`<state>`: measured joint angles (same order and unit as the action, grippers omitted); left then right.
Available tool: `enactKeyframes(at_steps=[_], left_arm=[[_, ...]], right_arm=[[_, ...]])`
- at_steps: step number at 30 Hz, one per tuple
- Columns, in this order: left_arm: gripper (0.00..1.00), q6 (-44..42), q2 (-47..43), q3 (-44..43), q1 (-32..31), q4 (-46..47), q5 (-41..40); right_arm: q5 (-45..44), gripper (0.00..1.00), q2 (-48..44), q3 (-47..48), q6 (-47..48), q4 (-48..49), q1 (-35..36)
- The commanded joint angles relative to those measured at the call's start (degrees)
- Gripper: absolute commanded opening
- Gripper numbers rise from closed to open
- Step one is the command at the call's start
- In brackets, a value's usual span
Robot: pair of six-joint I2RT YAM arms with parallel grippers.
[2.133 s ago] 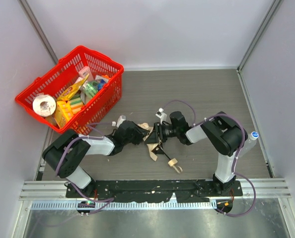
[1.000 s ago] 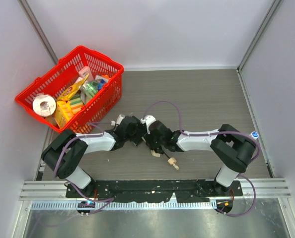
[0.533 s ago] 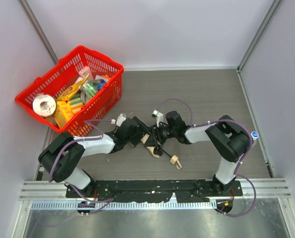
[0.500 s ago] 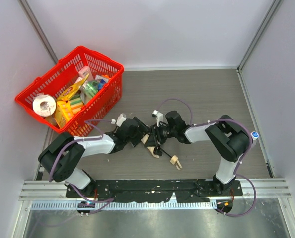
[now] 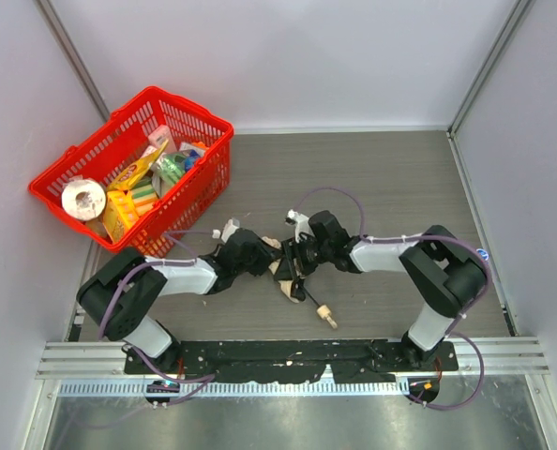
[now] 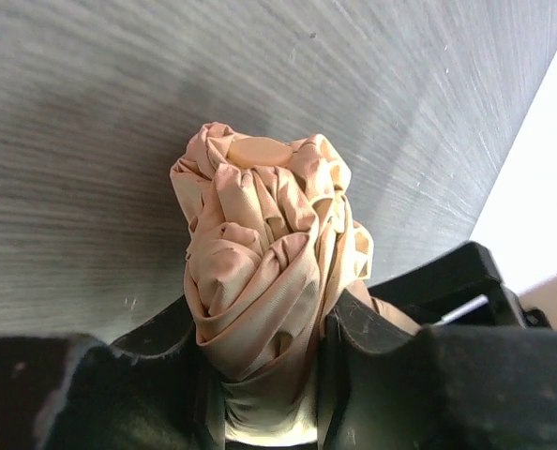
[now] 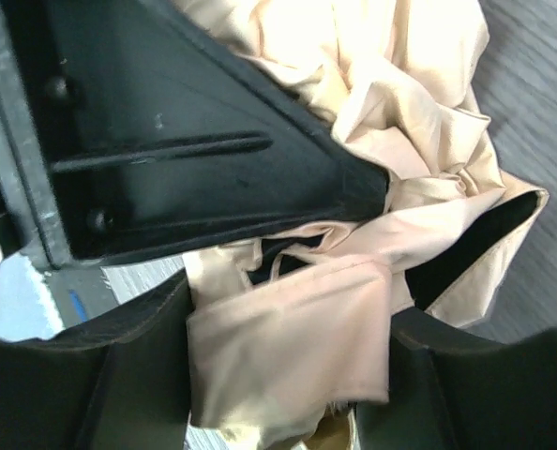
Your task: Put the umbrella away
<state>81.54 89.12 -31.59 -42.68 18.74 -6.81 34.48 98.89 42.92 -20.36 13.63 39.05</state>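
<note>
Left gripper [image 6: 260, 349] pinches bunched umbrella [image 6: 260, 262] canopy between its fingers; right gripper [image 7: 288, 367] is open around loose flap. Fabric soft, light, slippery; ribs thin. You should regrip nearer shaft.

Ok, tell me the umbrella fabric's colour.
The umbrella is plain beige-tan; left wrist view shows it best.
</note>
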Motion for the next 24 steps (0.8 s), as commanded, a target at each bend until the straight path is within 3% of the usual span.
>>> enactKeyframes(at_steps=[1,9,17,19,22,24], left_arm=[[0.0,0.8,1.1,2.7,0.0,-10.1,1.4],[0.0,9.9,2.9,-2.9,0.0,-24.3,5.2],[0.0,12.1,3.8,-4.7,-0.6,-28.1,6.2],[0.0,12.4,4.0,-4.8,-1.0,-27.9,6.5],[0.0,12.5,4.1,-3.8,-1.6,-25.8,6.4],[0.0,11.7,4.2,-3.0,-1.6,-24.5,5.8]], right_arm=[[-16.2,0.68,-9.8,-0.6,0.1,-5.2,4.2],[-48.2,0.71,-9.1,6.7,9.1,-17.7,17.5],[-64.1,0.67,-1.8,8.0,12.1,-17.4,23.9],[-67.2,0.57,-0.4,8.8,12.2,-16.5,24.8],[-67.4,0.14,-0.3,7.7,12.8,-14.0,24.7],[-63.3,0.01,-0.9,6.6,14.1,-11.8,24.2]])
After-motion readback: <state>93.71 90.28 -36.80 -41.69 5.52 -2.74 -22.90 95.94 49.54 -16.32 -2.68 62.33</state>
